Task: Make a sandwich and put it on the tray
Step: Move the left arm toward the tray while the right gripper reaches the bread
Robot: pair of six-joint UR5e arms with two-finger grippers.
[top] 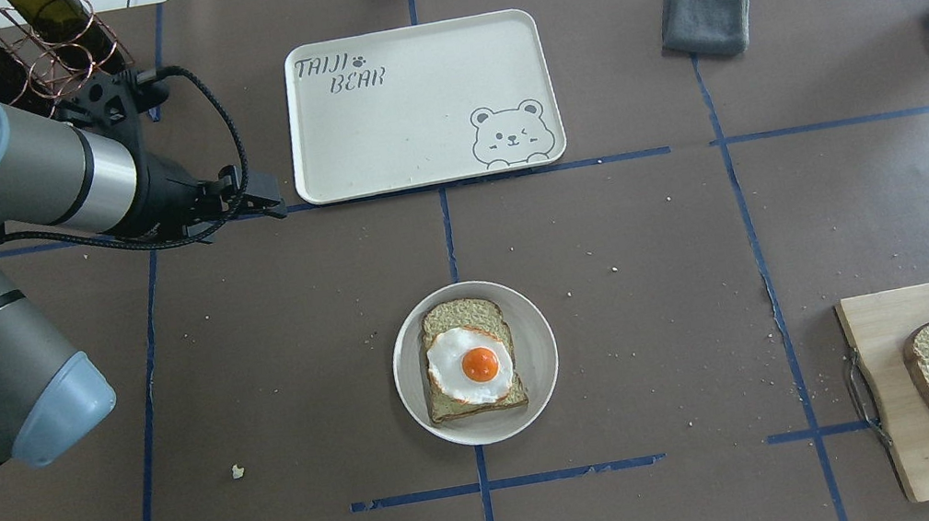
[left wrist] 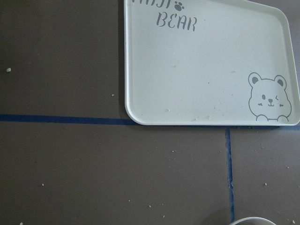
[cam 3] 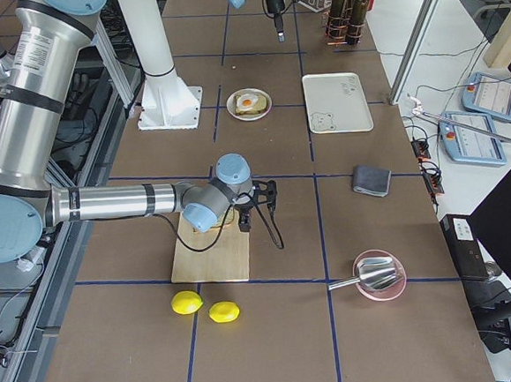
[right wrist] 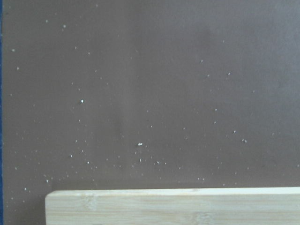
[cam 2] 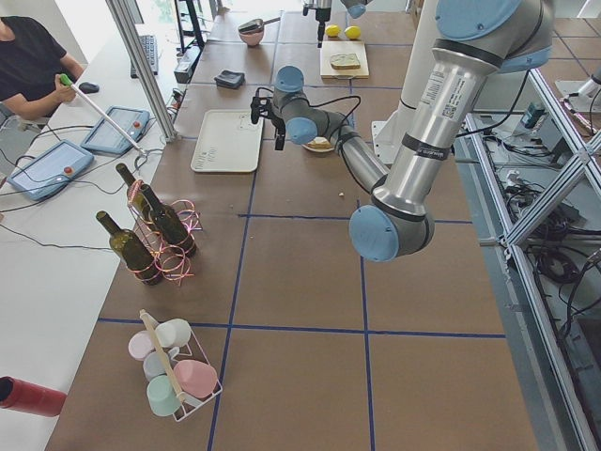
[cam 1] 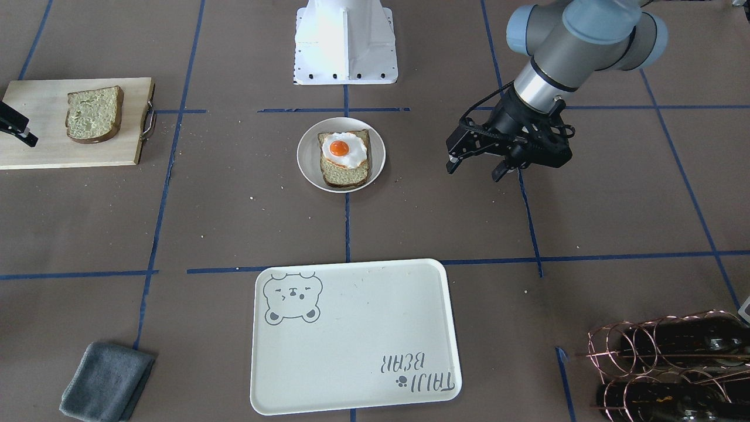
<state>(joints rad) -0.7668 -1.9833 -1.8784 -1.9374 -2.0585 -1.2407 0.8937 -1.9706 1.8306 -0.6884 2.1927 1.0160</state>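
Facing the robot, the left gripper point(cam 1: 474, 170) hangs right of centre, jaws spread and holding nothing. The plate point(cam 1: 304, 158) sits well apart to its left, mid-frame, carrying one slice point(cam 1: 345, 173) with the egg point(cam 1: 343, 149) on top. The second slice point(cam 1: 94, 114) lies on the board point(cam 1: 35, 149) at upper left. The right gripper point(cam 1: 17, 132) pokes in at the left edge near it; it is spread. The tray point(cam 1: 351, 351) lies at bottom centre.

From overhead, the left gripper is at upper left, just beside the tray's corner; the right one is at the right edge, over the board's top edge.

In the right view the plate lies between the two arms; in the left view it is partly hidden under the left arm.

The left wrist camera sees the tray at upper right. The right wrist camera sees the board's edge along the bottom and the table point(right wrist: 150, 93) above.
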